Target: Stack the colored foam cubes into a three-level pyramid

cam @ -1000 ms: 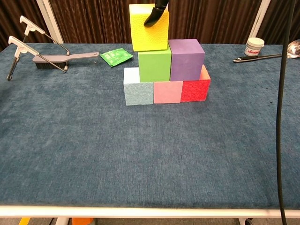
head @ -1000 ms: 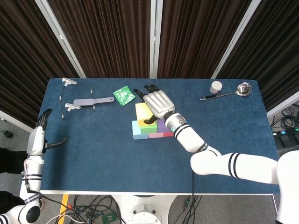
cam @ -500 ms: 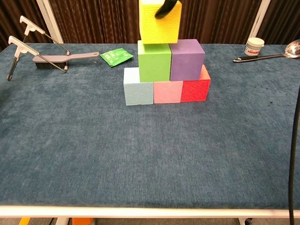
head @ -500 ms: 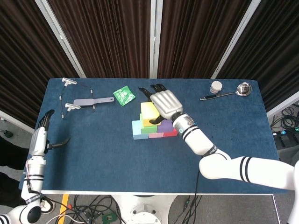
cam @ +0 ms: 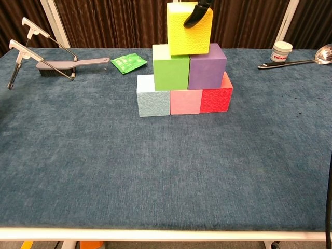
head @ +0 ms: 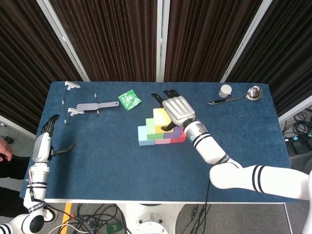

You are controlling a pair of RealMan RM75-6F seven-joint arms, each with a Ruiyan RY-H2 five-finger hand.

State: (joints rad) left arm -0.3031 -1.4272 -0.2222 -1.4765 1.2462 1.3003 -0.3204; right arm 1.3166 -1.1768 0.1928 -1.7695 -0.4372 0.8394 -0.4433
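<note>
Yellow cube [cam: 189,28] is held by the right hand [head: 178,110], a finger [cam: 196,15] over its front face, sitting at or just above the seam between green cube [cam: 170,71] and purple cube [cam: 207,66]. Looks slightly tilted, not square to the row below.

To do it well: level it, centre it over the seam, faces parallel to the light blue [cam: 153,96], pink [cam: 185,101] and red [cam: 216,98] base, then release straight up.

It's a cube, no long axis; textured face points toward the chest camera.

Left hand [head: 45,141] holds nothing, fingers apart, at the table's [cam: 155,171] left edge.
</note>
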